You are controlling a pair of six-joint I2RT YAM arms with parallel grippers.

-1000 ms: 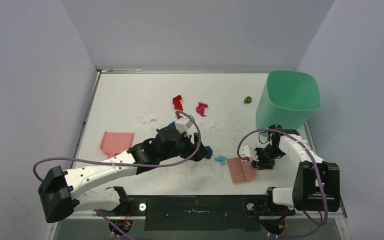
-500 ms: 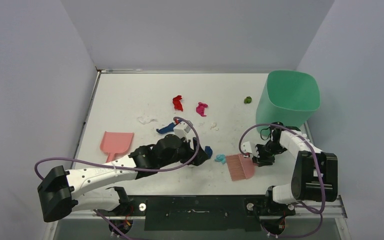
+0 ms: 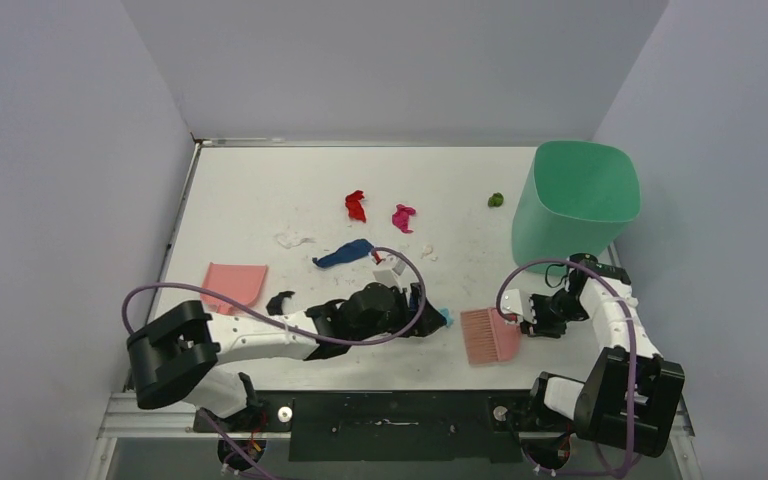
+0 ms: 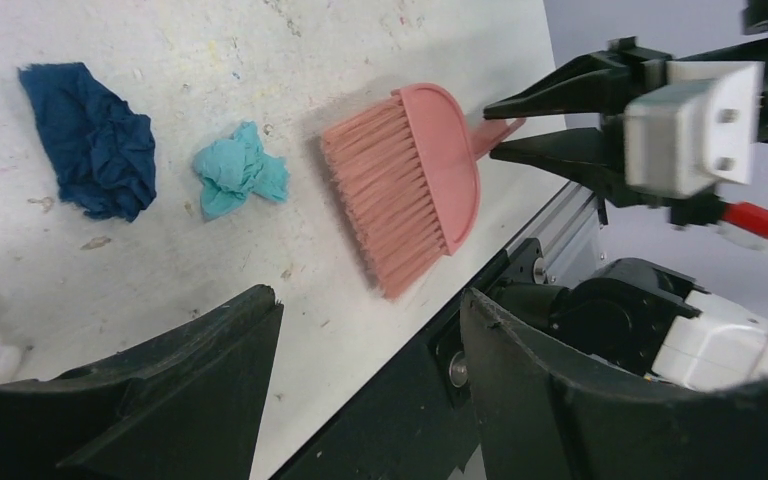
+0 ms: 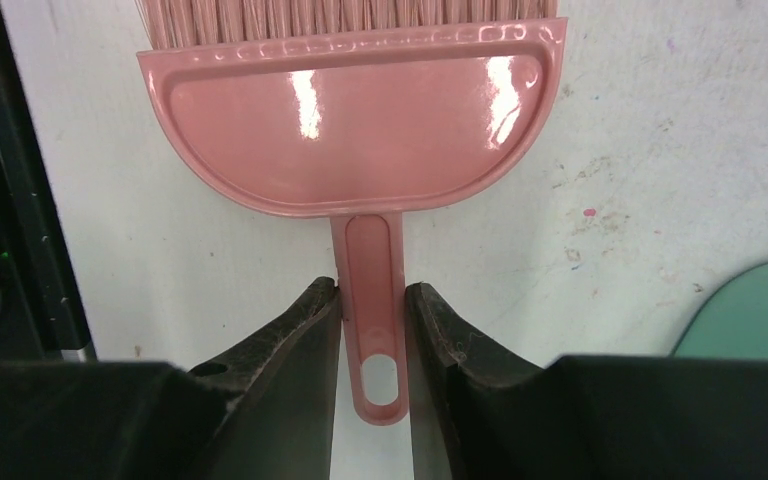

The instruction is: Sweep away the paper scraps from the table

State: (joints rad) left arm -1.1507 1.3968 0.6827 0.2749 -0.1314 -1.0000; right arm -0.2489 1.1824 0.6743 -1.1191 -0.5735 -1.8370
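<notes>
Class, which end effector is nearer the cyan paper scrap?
Left. The left end effector is open just beside the cyan paper scrap; the right end effector grips the pink brush by its handle, beyond the bristles.

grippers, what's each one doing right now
Left gripper: open, holding nothing.
Right gripper: closed on the handle of the pink brush.

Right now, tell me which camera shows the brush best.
The right wrist view: the brush fills the frame, its handle pinched by the right gripper. The left wrist view shows the whole brush, bristles toward the cyan scrap. The top view shows it only small.
</notes>
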